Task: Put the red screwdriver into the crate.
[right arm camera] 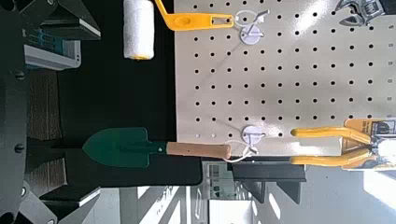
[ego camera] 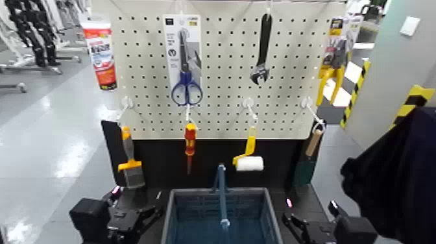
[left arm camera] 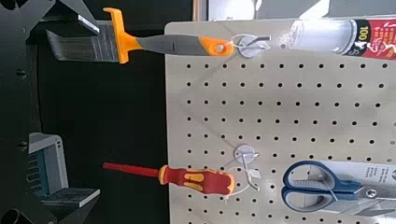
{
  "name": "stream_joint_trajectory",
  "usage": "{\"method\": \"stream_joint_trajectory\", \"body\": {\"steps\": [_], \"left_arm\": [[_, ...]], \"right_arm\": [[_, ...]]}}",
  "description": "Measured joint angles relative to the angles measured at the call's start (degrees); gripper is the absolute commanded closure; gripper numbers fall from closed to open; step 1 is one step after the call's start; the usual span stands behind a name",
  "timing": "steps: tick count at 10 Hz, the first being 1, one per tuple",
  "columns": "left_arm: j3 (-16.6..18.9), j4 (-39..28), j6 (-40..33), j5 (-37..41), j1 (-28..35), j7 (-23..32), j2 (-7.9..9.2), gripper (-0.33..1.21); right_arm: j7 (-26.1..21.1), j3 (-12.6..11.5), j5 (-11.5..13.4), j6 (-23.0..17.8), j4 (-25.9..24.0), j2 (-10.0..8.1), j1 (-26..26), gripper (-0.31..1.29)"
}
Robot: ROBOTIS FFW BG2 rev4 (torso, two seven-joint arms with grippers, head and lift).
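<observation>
The red screwdriver [ego camera: 189, 139] hangs shaft-down from a white hook at the lower middle of the pegboard; it also shows in the left wrist view [left arm camera: 191, 177]. The blue-grey crate [ego camera: 170, 217] stands below it at the near centre, with its blue handle bar [ego camera: 221, 191] upright. My left gripper [ego camera: 139, 217] is open and empty, low at the crate's left side. My right gripper [ego camera: 295, 227] is open and empty, low at the crate's right side. Both are well below the screwdriver.
On the pegboard hang an orange-handled paint brush [ego camera: 130, 162], a yellow paint roller [ego camera: 248, 156], blue scissors [ego camera: 186, 71], a black wrench [ego camera: 263, 52], yellow-handled pliers [ego camera: 332, 68] and a green trowel [right arm camera: 131, 147]. A dark cloth mass [ego camera: 396, 175] is at the right.
</observation>
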Motion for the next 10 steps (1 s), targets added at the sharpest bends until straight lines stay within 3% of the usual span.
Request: {"method": "stream_joint_trajectory", "body": {"steps": [6,10], "left_arm": [[1.1,0.5,2.4,0.0,-1.4,-4.6,-0.43,0.1],[5.1,4.0,6.0,1.1,-7.3,-17.4,-0.63,0.1]], "right_arm": [[0.0,0.2,0.0,0.0,0.2,0.04,-0.1,0.14],[0.0,0.5,0.0,0.1,0.4,0.04,-0.3,0.14]]}}
